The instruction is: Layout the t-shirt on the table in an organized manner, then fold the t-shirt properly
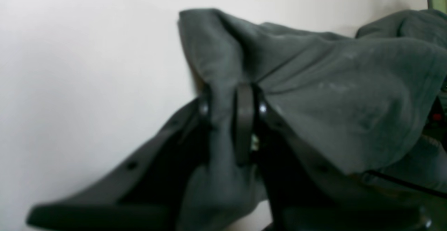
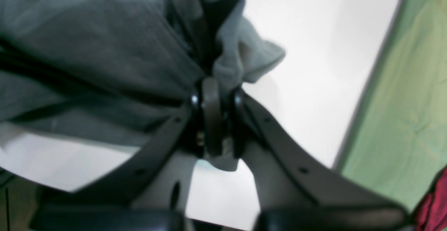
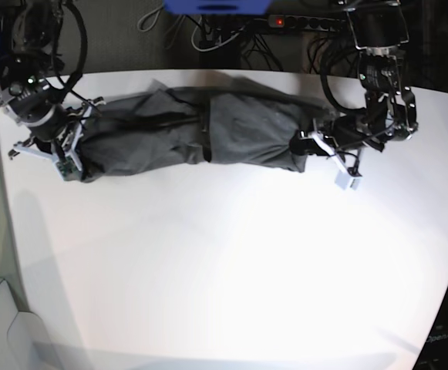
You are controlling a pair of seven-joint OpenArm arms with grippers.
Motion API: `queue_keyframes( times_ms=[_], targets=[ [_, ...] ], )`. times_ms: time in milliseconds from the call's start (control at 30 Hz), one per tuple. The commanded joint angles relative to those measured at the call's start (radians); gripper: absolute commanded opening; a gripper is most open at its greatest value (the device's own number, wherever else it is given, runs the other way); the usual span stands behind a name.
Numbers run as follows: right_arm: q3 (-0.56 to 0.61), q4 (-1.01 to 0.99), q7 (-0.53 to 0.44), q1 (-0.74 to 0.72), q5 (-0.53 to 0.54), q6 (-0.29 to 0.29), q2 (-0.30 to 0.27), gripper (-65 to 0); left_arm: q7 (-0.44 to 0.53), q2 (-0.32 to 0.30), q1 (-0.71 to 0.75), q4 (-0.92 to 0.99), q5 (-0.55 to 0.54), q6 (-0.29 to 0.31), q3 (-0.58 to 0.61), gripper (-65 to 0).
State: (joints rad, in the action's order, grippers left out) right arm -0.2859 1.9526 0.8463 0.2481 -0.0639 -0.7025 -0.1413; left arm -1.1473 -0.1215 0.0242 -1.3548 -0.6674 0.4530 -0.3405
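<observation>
The dark grey t-shirt [image 3: 200, 131] hangs stretched in a long bunched band between my two grippers, across the far part of the white table [image 3: 224, 262]. On the right of the base view, my left gripper [image 3: 310, 143] is shut on one end of the cloth. The left wrist view shows its fingers pinching a gathered fold of the t-shirt [image 1: 314, 94] at my left gripper [image 1: 232, 107]. On the left of the base view, my right gripper [image 3: 75, 151] is shut on the other end. The right wrist view shows my right gripper [image 2: 216, 98] clamping bunched fabric of the t-shirt [image 2: 87, 49].
Cables and a power strip [image 3: 308, 23] lie behind the table's far edge, beside a blue object [image 3: 216, 6]. Green flooring [image 2: 401, 101] and something red [image 2: 436, 203] show past the table edge in the right wrist view. The table's curved edge runs down the left.
</observation>
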Motion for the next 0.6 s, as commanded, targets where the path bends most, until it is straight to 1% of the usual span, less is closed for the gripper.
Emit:
queue_keyframes(
  times_ms=[0, 67, 167, 233, 300, 433, 567],
  targets=[
    [-0.006, 0.011, -0.012, -0.002, 0.003, 0.004, -0.008, -65.0, -0.026, -0.008, 0.000, -0.004, 0.050, -0.007, -0.001, -64.6],
    [-0.006, 0.001, -0.008, 0.000, 0.002, 0.004, -0.008, -65.0, -0.026, -0.008, 0.000, -0.004, 0.050, -0.007, -0.001, -64.6],
    [-0.005, -0.009, 0.052, 0.004, 0.002, 0.004, -0.017, -65.0, -0.026, -0.008, -0.002, -0.004, 0.050, -0.007, -0.001, -64.6],
    [0.001, -0.012, 0.084, 0.004, 0.002, 0.004, -0.030, -61.4, -0.026, -0.008, -0.002, -0.004, 0.050, -0.007, -0.001, -64.6],
    [0.003, -0.029, 0.097, 0.003, 0.002, 0.004, -0.034, -54.4, -0.026, -0.007, -0.002, -0.004, 0.048, -0.007, -0.001, -64.6],
    [0.000, -0.029, 0.097, 0.004, 0.002, 0.004, -0.036, -36.4, -0.026, -0.007, -0.002, -0.004, 0.048, -0.007, -0.001, -64.6],
    [0.000, -0.029, 0.098, 0.004, 0.002, 0.004, -0.045, -23.7, -0.026, -0.007, -0.002, -0.004, 0.048, -0.007, -0.001, -64.6]
  ],
)
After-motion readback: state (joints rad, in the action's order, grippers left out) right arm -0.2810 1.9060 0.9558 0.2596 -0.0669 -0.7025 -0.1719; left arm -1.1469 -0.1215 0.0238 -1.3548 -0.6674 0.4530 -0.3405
